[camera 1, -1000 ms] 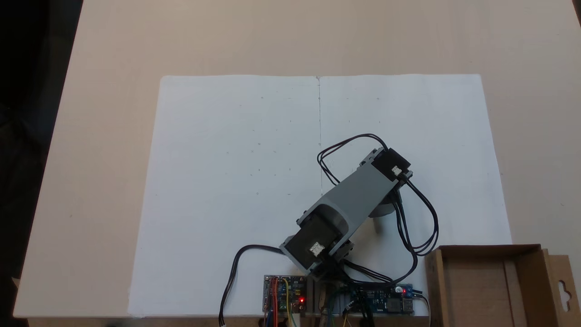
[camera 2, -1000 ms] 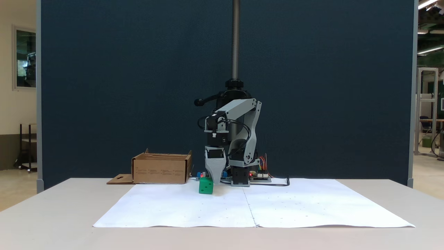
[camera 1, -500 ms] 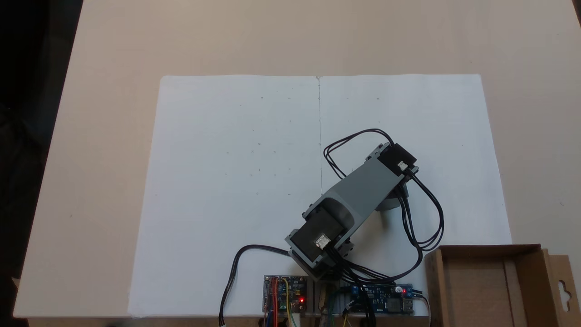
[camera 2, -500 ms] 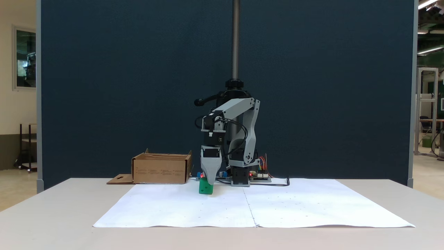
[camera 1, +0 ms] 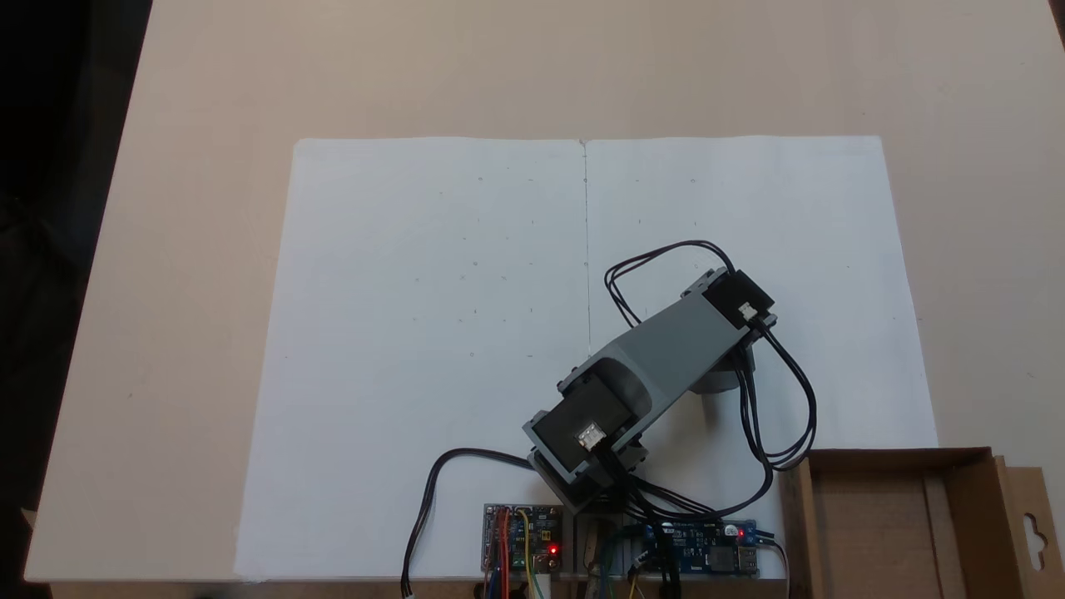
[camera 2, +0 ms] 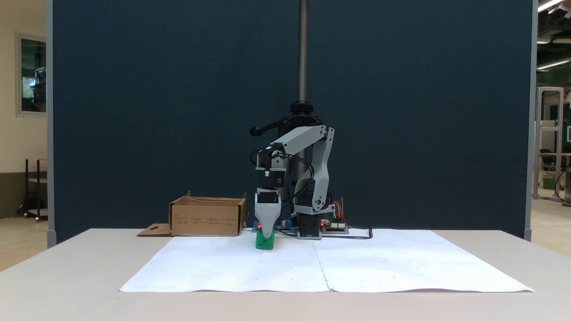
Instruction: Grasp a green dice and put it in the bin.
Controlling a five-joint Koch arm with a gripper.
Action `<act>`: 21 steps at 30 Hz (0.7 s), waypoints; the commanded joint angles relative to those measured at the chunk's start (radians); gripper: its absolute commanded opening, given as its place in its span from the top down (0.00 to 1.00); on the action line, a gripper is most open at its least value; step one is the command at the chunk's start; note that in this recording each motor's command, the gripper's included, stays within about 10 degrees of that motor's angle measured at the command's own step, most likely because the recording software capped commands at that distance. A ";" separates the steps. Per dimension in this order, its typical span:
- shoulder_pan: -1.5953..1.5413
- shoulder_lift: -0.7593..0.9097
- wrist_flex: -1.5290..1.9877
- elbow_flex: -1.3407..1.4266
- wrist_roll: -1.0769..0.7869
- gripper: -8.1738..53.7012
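The green dice (camera 2: 264, 244) rests on the white paper (camera 2: 357, 263), a short way right of the bin (camera 2: 205, 217) in a fixed view. My gripper (camera 2: 266, 234) points straight down at it. One grey finger (camera 2: 266, 218) overlaps the cube's top centre. The other jaw lies behind it, so I cannot make out the gap. From above, the grey forearm (camera 1: 666, 349) covers both dice and gripper. The bin (camera 1: 874, 532), a brown cardboard box with a keyhole flap, sits at the lower right with nothing in it.
Circuit boards (camera 1: 524, 537) with red lights and loose black cables (camera 1: 774, 416) lie by the arm's base at the near paper edge. A dark blue partition (camera 2: 134, 111) stands behind the table, and a metal pole (camera 2: 303, 49) rises behind the arm.
In the front view the gripper has shifted left and now overlaps the middle of the dice's top. From above, the forearm has swung a little right. The dice has not moved.
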 commanded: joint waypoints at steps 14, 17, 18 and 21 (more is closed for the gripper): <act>0.008 0.000 -0.101 0.009 0.052 0.17; 0.011 0.002 -0.107 0.017 0.051 0.17; 0.012 0.002 -0.112 0.018 0.051 0.17; 0.012 0.002 -0.110 0.023 0.054 0.17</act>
